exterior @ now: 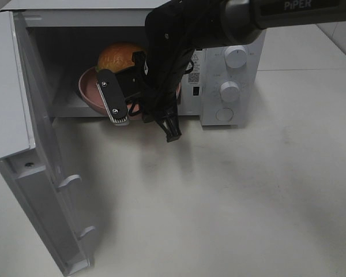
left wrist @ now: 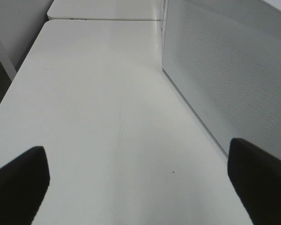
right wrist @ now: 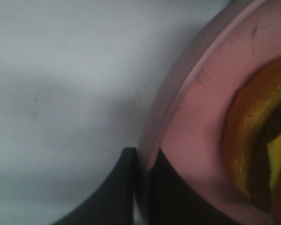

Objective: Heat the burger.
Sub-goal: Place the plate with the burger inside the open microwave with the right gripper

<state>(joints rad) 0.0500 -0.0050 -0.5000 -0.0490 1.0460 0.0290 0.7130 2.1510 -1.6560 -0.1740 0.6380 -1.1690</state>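
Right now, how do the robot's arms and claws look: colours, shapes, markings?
The right arm is black, with a dark grey tube lettered PiPER in white, black cables along it, and a silver-edged black module near the wrist. The right claw is black and curved. The left claw is matt black and broad, with rounded tips.

One burger (exterior: pixel 118 56), one pink plate (exterior: pixel 88 92), one microwave (exterior: pixel 251 109), two knobs (exterior: pixel 236 57) (exterior: pixel 229 91).

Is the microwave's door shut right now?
No, the door stands swung wide open, and the burger on its pink plate shows inside the microwave.
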